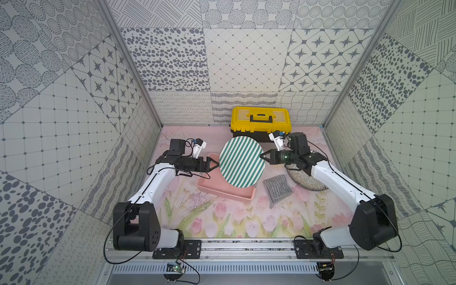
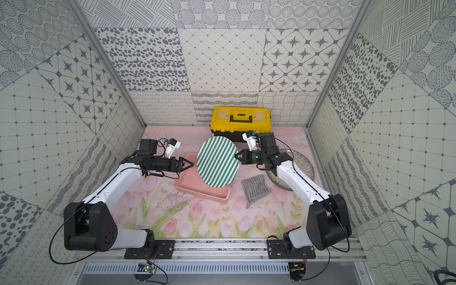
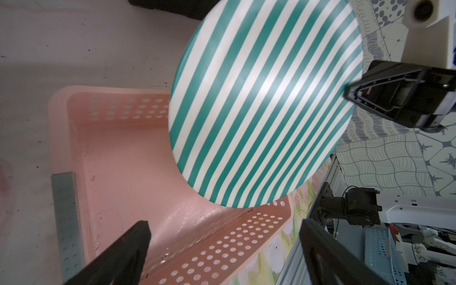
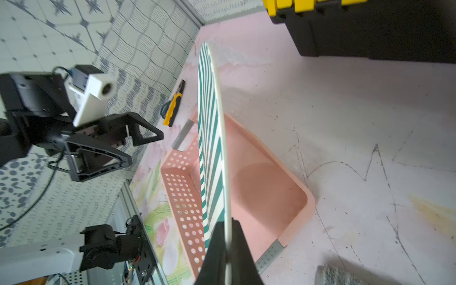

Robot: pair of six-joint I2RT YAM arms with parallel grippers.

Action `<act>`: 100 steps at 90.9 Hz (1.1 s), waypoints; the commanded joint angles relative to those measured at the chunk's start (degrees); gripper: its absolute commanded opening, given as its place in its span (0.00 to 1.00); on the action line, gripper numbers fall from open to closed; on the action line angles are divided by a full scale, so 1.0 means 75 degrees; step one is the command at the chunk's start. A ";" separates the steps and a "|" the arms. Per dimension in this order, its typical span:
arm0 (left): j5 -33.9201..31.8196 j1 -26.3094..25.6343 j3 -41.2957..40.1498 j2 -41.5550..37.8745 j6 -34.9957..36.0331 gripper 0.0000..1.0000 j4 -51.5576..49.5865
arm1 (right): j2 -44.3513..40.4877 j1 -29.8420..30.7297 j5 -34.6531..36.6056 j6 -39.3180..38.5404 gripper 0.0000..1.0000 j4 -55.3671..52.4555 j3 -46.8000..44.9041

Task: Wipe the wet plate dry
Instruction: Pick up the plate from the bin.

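The right gripper (image 1: 261,156) is clamped on the rim of the striped plate (image 1: 241,161), held tilted above the pink basket (image 1: 229,193), while the left gripper (image 1: 218,164) stands wide apart just beside the opposite rim

Bright, even, diffuse light; shadows are soft. Both top views are sharp, with lines bowing near the edges. Left wrist: glare patch on plate (image 3: 266,103), left fingers (image 3: 118,259) blurred. Right wrist: right fingers (image 4: 240,256) out of focus, toolbox (image 4: 370,29) underexposed.
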 commanded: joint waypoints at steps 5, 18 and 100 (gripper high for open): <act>0.0624 0.0108 0.0401 0.0148 0.0045 1.00 -0.0468 | -0.0266 -0.0163 -0.1501 0.1082 0.00 0.1461 -0.0291; 0.1188 0.0088 0.0627 0.0227 0.0068 0.99 -0.0790 | -0.0266 -0.0169 -0.1939 0.1792 0.00 0.2606 -0.0700; 0.2907 -0.0021 0.0946 -0.0058 -0.0464 0.00 -0.1001 | 0.0295 -0.0092 -0.1035 0.1624 0.22 0.2327 -0.0946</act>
